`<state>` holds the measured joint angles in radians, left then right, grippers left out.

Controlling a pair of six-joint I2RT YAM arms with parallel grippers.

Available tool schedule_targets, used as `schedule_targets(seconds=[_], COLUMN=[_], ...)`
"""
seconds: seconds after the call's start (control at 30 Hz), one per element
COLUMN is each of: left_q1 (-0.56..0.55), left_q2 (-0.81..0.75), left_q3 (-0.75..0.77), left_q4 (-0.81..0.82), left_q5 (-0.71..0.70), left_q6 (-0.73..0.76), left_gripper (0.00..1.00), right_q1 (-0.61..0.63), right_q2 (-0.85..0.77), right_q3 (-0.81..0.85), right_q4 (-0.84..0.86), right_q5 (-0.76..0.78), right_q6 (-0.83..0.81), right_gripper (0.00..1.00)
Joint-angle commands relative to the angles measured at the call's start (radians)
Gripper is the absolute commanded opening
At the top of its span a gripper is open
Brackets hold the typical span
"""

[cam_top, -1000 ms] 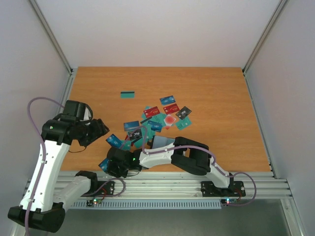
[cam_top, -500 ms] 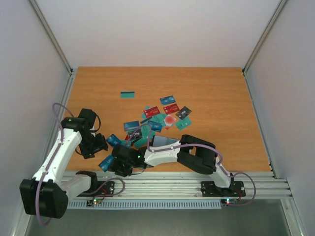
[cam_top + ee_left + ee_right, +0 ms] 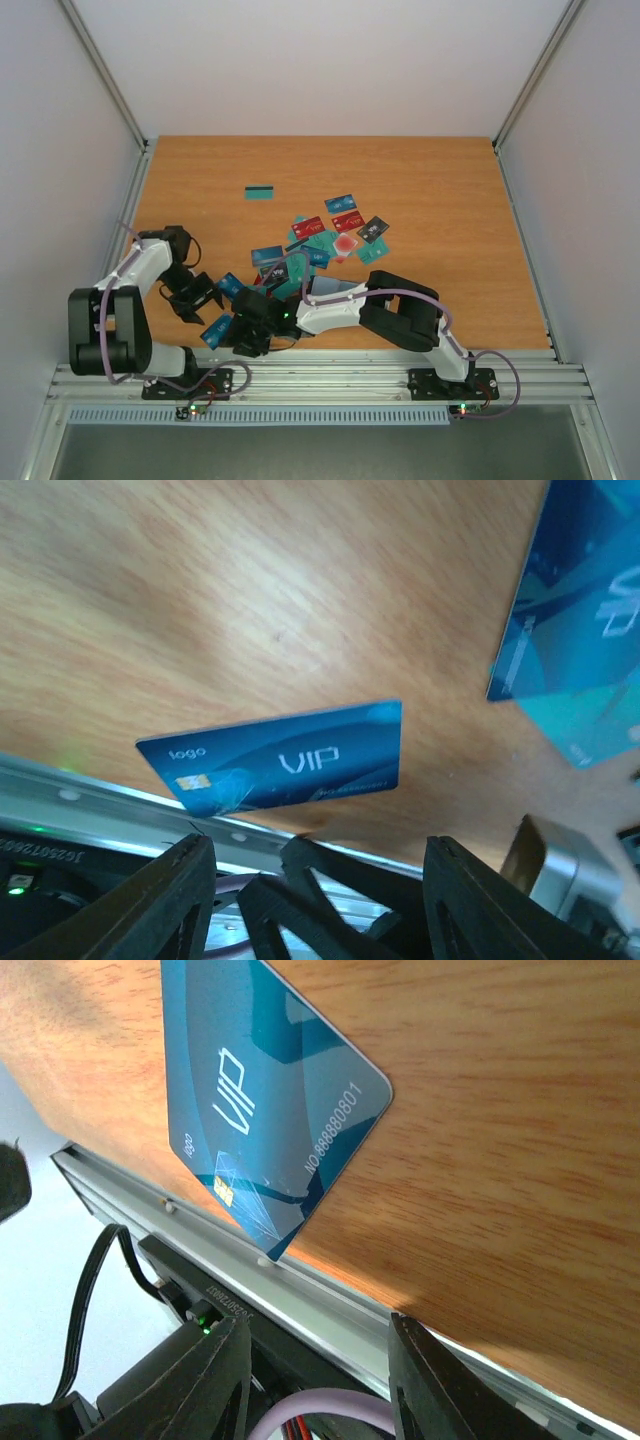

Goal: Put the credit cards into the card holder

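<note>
A blue VIP credit card [image 3: 214,331] lies at the table's near edge, one corner over the rail; it also shows in the left wrist view [image 3: 280,760] and the right wrist view [image 3: 260,1110]. My left gripper [image 3: 202,304] is open and empty, just behind this card, its fingers [image 3: 150,900] spread wide. My right gripper [image 3: 233,334] is open and empty, close on the card's right, its fingers [image 3: 450,1390] low over the rail. Several teal, blue, red and dark grey credit cards [image 3: 325,240] lie in a heap mid-table. One teal card [image 3: 260,191] lies apart. I cannot pick out the black card holder.
The aluminium rail [image 3: 330,375] runs along the table's near edge, with cables and a green light [image 3: 205,1318] below it. More blue and teal cards [image 3: 580,610] lie close to the left gripper. My right arm [image 3: 390,315] stretches across the near table.
My left arm has folded down and swung its gripper in to the near edge beside the blue VIP card. My right gripper has shifted slightly right, staying beside that card.
</note>
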<state>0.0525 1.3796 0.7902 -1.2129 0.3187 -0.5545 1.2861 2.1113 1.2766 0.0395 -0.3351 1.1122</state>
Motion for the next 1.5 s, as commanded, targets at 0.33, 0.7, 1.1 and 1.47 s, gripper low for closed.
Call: schedule_targets(seconds=[0.33,0.7,1.1,1.47], left_q1=[0.069,0.033,-0.24,-0.184], left_q2=[0.211,0.241,0.213,-0.209], left_q3=[0.0,-0.069,-0.091,-0.073], left_q4=[0.084,0.155,0.261,0.025], left_q5=[0.04,-0.011,0.033,-0.31], left_q6=[-0.02,-0.168,-0.417,-0.569], left_gripper=[0.55,0.46,0.47,0.55], right_q1=[-0.072,-0.197,-0.286,-0.294], right_q2=[-0.185,-0.325,-0.502,-0.657], right_q3=[-0.136,-0.326,-0.367,-0.326], right_q4=[-0.01,-0.028,-0.296,-0.54], right_q5=[-0.013,-0.078,-0.161,-0.199], right_q6=[-0.116,-0.211,-0.466,-0.658], right_gripper=[0.42,0.42,0.43,0.45])
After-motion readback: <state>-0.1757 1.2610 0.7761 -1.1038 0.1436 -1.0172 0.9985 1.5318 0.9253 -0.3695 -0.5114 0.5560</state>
